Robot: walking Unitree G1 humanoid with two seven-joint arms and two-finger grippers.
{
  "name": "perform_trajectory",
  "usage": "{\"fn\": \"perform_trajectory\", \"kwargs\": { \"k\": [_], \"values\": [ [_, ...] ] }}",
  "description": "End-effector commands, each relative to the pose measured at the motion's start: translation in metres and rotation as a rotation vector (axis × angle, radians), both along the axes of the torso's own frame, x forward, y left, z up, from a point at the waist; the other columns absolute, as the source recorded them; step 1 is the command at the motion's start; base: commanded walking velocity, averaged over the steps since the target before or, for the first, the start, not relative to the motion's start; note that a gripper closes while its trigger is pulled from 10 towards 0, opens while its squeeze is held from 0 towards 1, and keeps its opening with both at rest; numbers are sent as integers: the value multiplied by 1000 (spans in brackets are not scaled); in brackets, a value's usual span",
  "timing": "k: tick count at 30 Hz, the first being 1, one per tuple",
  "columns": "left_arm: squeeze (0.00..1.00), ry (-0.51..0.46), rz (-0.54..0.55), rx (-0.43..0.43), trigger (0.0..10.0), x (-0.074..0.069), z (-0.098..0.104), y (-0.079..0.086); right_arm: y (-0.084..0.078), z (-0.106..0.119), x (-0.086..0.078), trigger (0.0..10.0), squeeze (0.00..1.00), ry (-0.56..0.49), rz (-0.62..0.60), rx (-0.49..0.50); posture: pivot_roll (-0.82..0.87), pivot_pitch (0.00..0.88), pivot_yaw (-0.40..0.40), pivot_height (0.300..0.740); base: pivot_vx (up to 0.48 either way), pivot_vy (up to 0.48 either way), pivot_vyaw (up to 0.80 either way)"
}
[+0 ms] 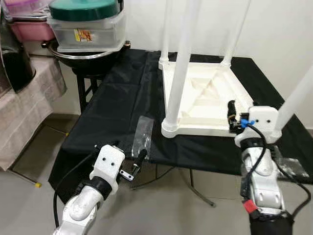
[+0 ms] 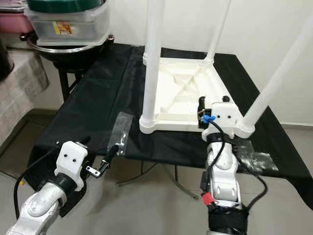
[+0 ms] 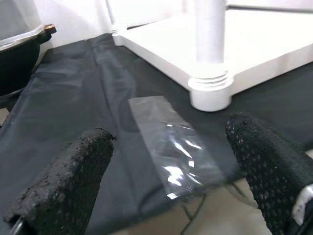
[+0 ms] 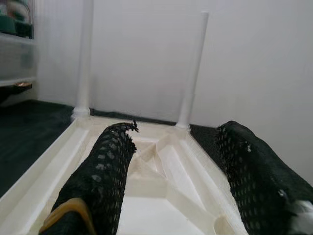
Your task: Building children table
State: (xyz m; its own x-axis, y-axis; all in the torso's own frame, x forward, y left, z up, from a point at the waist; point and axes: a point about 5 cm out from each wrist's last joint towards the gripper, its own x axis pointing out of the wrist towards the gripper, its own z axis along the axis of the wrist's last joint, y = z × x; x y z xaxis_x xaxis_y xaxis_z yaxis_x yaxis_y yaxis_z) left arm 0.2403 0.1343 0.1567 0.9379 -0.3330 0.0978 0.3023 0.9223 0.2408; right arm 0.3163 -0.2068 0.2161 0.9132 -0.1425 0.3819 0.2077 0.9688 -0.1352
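From the left eye view, the white children's table (image 1: 205, 98) lay upside down on the black-draped desk (image 1: 112, 112), four legs up, set back from the front edge. The right gripper (image 1: 232, 113) hovered at that table's near rim, the left gripper (image 1: 139, 159) off the desk's front edge beside a clear plastic bag (image 1: 142, 134).

The left wrist view showed wide-open jaws holding nothing, the bag ahead.

The right wrist view showed jaws likewise spread and empty over the underside.

A push from the right arm could tip the tall legs (they looked top-heavy); the bag could slide off.
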Motion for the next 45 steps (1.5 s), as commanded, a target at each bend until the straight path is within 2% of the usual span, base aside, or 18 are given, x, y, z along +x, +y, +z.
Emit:
{"fn": "perform_trajectory", "kwargs": {
  "k": [1, 6, 16, 18, 20, 23, 24, 25, 27, 28, 29, 30, 35, 38, 40, 41, 43, 45],
  "values": [
    [0, -3, -17, 3, 10000, 1, 0, -3, -10, -1, -2, 10000, 0, 8, -61, -12, 87, 79, -70, 740, 386, 0, 0],
    [0, -5, -15, -1, 10000, 2, 0, -3, -10, 4, 0, 10000, 0, -9, -79, -14, 84, 78, -71, 740, 382, 0, 0],
    [0, 17, 9, -7, 10000, 3, -4, 0, -7, 11, 4, 10000, 0, -26, -23, 24, 81, 73, -68, 740, 0, 0, 0],
    [0, 30, 0, -7, 10000, 1, -7, -2, 4, 13, 10, 10000, 0, -17, 145, 126, 82, 69, -69, 740, 0, 0, 0],
    [0, 33, -3, -13, 10000, 0, -8, -3, 7, 14, 11, 10000, 0, -15, 208, 153, 80, 68, -71, 740, 0, 0, 0],
    [0, 54, -22, -34, 10000, -3, -12, -6, 13, 13, 14, 10000, 0, 36, 505, 278, 80, 66, -72, 740, 0, 0, 0],
    [0, 54, -22, -34, 10000, -3, -12, -6, 13, 13, 14, 10000, 0, 36, 505, 278, 80, 66, -72, 740, 0, 0, 0],
    [0, 68, -38, -39, 10000, -6, -15, -9, 9, 13, 13, 10000, 0, 73, 625, 275, 81, 63, -75, 740, 0, 0, 0],
    [0, 76, -51, -38, 10000, -8, -17, -12, 6, 13, 12, 10000, 0, 103, 688, 247, 80, 63, -72, 740, 0, 0, 0],
    [0, 77, -54, -36, 10000, -9, -17, -12, 5, 13, 11, 10000, 337, 108, 725, 241, 78, 63, -71, 740, 0, 0, 0],
    [0, 79, -57, -38, 10000, -10, -18, -13, 3, 12, 11, 10000, 1000, 116, 749, 226, 79, 61, -72, 740, 0, 0, 0],
    [0, 79, -57, -38, 10000, -10, -18, -13, 3, 12, 11, 10000, 1000, 116, 749, 226, 79, 61, -72, 740, 0, 0, 0],
    [0, 100, -68, -34, 10000, -12, -23, -15, 0, 18, -6, 10000, 1000, 157, 1010, 271, 78, 61, -73, 740, 0, 0, 0],
    [0, 111, -70, -38, 10000, -13, -25, -15, 0, 19, -18, 10000, 1000, 197, 1168, 265, 80, 59, -71, 740, 0, 0, 0],
    [0, 117, -74, -37, 10000, -14, -27, -16, -3, 19, -22, 10000, 1000, 231, 1207, 217, 80, 60, -69, 740, 0, 0, 0],
    [0, 119, -76, -37, 10000, -15, -28, -16, -5, 17, -21, 10000, 0, 251, 1208, 200, 78, 57, -67, 740, 0, 0, 0],
    [0, 120, -79, -37, 10000, -15, -28, -16, -7, 17, -19, 10000, 0, 261, 1194, 177, 78, 57, -67, 740, 0, 0, 0],
    [0, 121, -84, -39, 10000, -16, -27, -17, -13, 14, -6, 10000, 0, 296, 1123, 160, 80, 61, -68, 740, 0, 0, 0]
  ]
}}
